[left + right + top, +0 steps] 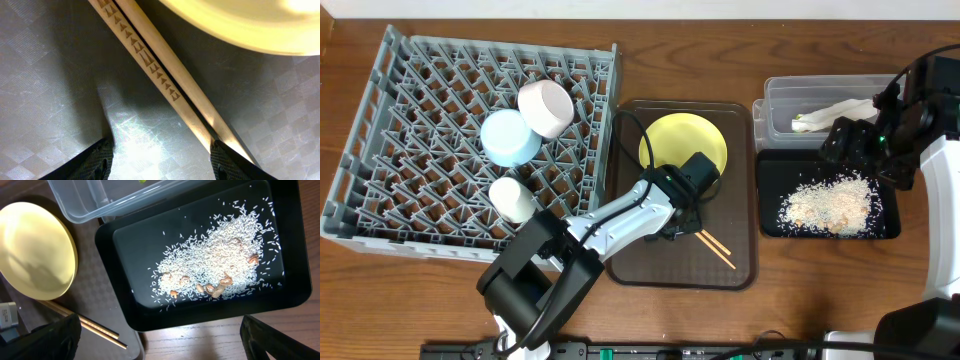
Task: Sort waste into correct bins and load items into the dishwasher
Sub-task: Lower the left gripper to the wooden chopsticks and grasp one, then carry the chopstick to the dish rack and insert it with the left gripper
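The yellow plate (683,142) lies on the brown serving tray (740,270), with the wooden chopsticks (716,247) beside it. My left gripper (678,218) is open, low over that tray; in the left wrist view (160,150) its right finger touches the chopsticks (165,85), with the plate's rim (250,25) above. The grey rack (420,90) holds the white bowl (545,108), light blue bowl (510,137) and small white cup (512,200). The black tray (892,225) holds rice scraps (215,265). The clear tub (780,95) holds the napkin (832,112). My right gripper (160,340) is open and empty.
The right arm (920,110) hangs over the clear tub and the black tray's far edge. In the right wrist view, the plate (35,255), chopsticks (95,327), the tub's corner (95,200) and bare wooden table (200,340) show. A green wrapper edge (800,123) lies in the tub.
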Robot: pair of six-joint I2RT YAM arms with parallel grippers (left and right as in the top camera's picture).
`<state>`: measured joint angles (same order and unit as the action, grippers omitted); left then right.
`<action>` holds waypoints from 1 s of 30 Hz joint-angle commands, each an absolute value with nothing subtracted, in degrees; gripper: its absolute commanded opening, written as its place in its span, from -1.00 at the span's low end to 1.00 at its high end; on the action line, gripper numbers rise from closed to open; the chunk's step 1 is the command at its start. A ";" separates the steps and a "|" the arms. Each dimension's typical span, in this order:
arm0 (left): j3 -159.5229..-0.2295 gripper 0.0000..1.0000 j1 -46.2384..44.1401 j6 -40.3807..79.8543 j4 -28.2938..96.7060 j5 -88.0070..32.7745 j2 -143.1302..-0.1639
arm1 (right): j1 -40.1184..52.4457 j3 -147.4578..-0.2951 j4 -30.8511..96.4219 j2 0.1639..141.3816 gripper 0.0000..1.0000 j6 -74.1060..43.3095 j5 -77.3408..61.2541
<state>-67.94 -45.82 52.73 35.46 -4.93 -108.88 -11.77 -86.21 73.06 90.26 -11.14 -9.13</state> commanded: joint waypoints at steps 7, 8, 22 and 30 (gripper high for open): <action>-67.46 0.33 -45.69 53.23 34.17 0.78 -109.30 | -11.99 -87.26 73.10 89.14 0.99 -11.51 -8.84; -67.46 0.33 -45.69 53.25 34.13 0.93 -109.30 | -11.99 -87.26 73.12 89.14 0.98 -11.51 -8.84; -65.76 0.33 -45.69 53.25 34.59 0.67 -109.97 | -11.99 -87.26 73.28 89.14 0.98 -11.51 -8.84; -64.99 0.00 -45.69 53.25 36.91 -0.82 -110.10 | -11.99 -87.26 73.28 89.14 0.99 -11.51 -8.84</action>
<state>-67.02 -45.82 52.97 36.03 -0.49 -108.88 -11.77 -86.21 73.14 90.26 -11.14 -9.13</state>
